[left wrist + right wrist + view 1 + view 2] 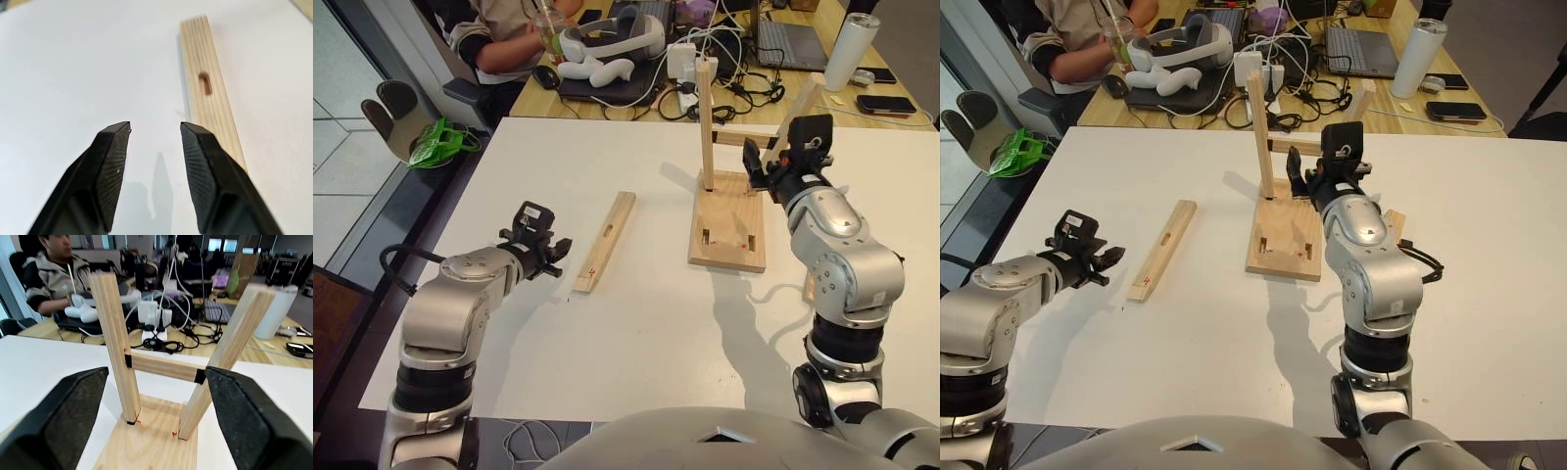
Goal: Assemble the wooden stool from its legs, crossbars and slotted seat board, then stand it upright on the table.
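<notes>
The slotted seat board (728,235) lies flat right of the table's middle. Two legs stand in it: one upright (706,122), the other (230,347) leaning. A crossbar (161,368) joins them. My right gripper (766,168) hovers open just beside this assembly, at the board's far right corner, with its wide fingers (73,416) facing both legs and holding nothing. A loose leg (605,241) with a slot lies flat left of the board. My left gripper (154,128) is open and low over the table, just left of that leg's near end (208,93) and clear of it.
Behind the white table (636,362) is a wooden desk (538,98) crowded with a headset (607,44), laptop, cables, a white tumbler (850,49) and a phone. A green bag (438,142) sits off the table's far left corner.
</notes>
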Motion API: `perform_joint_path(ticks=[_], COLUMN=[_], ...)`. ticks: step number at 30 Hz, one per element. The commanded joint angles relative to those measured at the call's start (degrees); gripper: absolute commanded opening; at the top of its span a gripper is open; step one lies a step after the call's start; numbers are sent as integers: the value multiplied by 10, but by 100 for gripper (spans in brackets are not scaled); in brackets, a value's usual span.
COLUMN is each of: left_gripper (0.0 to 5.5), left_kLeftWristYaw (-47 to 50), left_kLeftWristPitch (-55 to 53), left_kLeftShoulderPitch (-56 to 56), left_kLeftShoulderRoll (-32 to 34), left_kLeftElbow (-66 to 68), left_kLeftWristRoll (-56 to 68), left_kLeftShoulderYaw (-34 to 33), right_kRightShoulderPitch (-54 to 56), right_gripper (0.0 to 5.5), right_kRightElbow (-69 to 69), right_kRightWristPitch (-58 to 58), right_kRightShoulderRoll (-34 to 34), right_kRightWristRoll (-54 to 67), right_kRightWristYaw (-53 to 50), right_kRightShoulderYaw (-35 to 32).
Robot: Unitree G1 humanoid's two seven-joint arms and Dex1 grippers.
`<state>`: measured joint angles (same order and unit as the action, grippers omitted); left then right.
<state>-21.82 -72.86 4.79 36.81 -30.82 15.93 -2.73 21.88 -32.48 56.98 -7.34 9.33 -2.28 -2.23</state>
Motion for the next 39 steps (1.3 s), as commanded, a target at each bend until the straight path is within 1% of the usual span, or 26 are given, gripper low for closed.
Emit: perform_joint_path(ticks=[1, 3, 5, 9, 14, 17, 22, 26, 31, 34, 35, 36, 39], left_gripper=[190, 190, 190, 190, 190, 190, 190, 190, 190, 190, 190, 190, 190], left_kLeftWristYaw=[1, 15, 32, 69, 100, 111, 126, 132, 138, 154, 166, 179, 218], left_kLeftWristPitch=[-13, -16, -18, -29, -45, -47, -25, -21, -17, -6, 5, 15, 53], left_kLeftShoulderPitch=[-25, -23, -19, 12, 49, 67, 97, 107, 109, 111, 111, 111, 110], left_kLeftShoulderRoll=[-7, -40, -76, -166, -253, -273, -259, -267, -273, -286, -300, -316, -367], left_kLeftElbow=[5, 11, 11, 10, 8, 13, 29, 25, 23, 24, 21, 19, 11], left_kLeftWristRoll=[7, 10, 14, 21, 31, 28, 6, 6, 4, -3, -7, -9, -14], left_kLeftShoulderYaw=[7, 3, 6, 25, 28, 34, 43, 46, 47, 37, 29, 18, -12], right_kRightShoulderPitch=[-76, -134, -184, -294, -380, -381, -372, -369, -350, -341, -342, -343, -346], right_gripper=[370, 370, 370, 370, 370, 370, 370, 370, 370, 326, 302, 296, 243], right_kRightElbow=[-27, -29, -20, 3, 33, 59, 96, 110, 152, 168, 168, 167, 160], right_kRightWristPitch=[46, 68, 63, 21, -10, -16, -29, -45, -51, -55, -55, -55, -58], right_kRightShoulderRoll=[-70, -85, -94, -94, -90, -91, -93, -89, -104, -112, -113, -112, -106], right_kRightWristRoll=[0, 23, 38, 41, 44, 59, 70, 68, 52, 43, 39, 36, 31], right_kRightWristYaw=[25, 55, 83, 118, 140, 156, 175, 169, 153, 146, 142, 138, 125], right_kRightShoulderYaw=[-122, -190, -227, -258, -274, -271, -233, -213, -196, -190, -187, -184, -179])
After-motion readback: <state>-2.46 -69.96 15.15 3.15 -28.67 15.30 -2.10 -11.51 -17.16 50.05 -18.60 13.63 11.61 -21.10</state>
